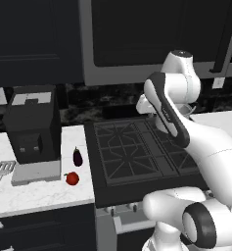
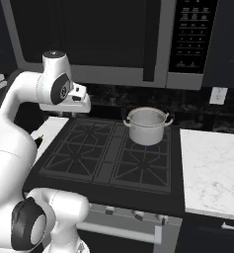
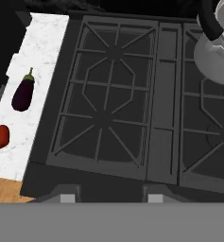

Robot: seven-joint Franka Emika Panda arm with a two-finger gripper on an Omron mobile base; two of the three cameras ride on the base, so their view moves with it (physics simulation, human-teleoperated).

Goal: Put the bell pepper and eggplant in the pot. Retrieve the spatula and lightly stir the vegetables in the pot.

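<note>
Left base view: the bell pepper [image 1: 72, 178] sits on the white marble counter [image 1: 39, 196] in the lower left of the frame, just in front of the eggplant [image 1: 78, 157], the two close but apart. To their left stands a dark coffee machine [image 1: 32, 132] on a grey base. The spatula [image 1: 2, 175] lies at the far left edge, slotted head up-frame, black handle running down toward the frame's lower left.

The black stove [image 1: 137, 152] takes the centre; the white arm [image 1: 186, 132] rises from the lower right and arches over its grates.

Right base view: the pot [image 2: 147, 125] stands upright on the stove's rear right burner, centre of frame, its side handles visible. Its inside appears bare, though the angle is shallow. The arm's wrist hangs over the stove's left rear corner, at upper left.

Hand view: camera looks down on the grates — eggplant at left, pepper below it at the left edge, pot cut off at the upper right corner.

Gripper: fingertips discernible at the bottom of the hand view, wide apart, so the pincer is open. Nothing is seen held.
</note>
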